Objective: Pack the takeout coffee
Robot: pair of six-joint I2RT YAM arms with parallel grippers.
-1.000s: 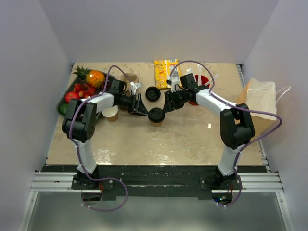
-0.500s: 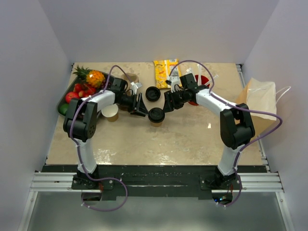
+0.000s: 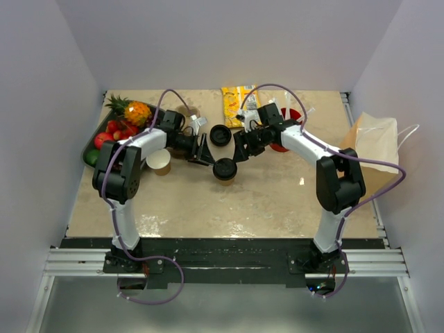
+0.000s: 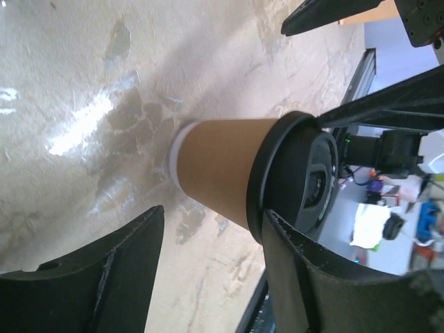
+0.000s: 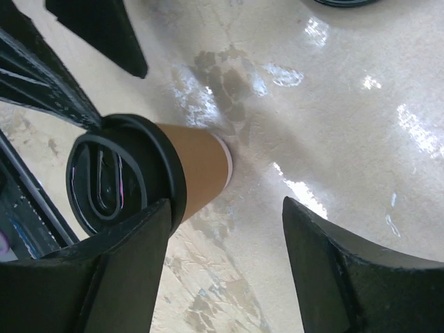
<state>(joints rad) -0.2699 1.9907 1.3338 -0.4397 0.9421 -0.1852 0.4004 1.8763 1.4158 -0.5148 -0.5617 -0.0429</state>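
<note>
The takeout coffee (image 3: 225, 168), a brown paper cup with a black lid, stands upright mid-table. It also shows in the left wrist view (image 4: 220, 172) and the right wrist view (image 5: 195, 168). My left gripper (image 3: 203, 152) is open just left of and behind the cup, and holds nothing (image 4: 208, 277). One of its fingers (image 4: 295, 277) lies by the lid's rim. My right gripper (image 3: 239, 146) is open just right of and behind the cup, and is empty (image 5: 225, 270). One of its fingers (image 5: 114, 270) is next to the lid.
A loose black lid (image 3: 220, 134) lies behind the cup. A lidless paper cup (image 3: 159, 161) stands to the left. A fruit tray (image 3: 92, 147) is at far left, a yellow snack pack (image 3: 236, 104) at the back, and a brown paper bag (image 3: 374, 149) at the right edge.
Both grippers have barely moved. The cup has moved slightly toward the front.
</note>
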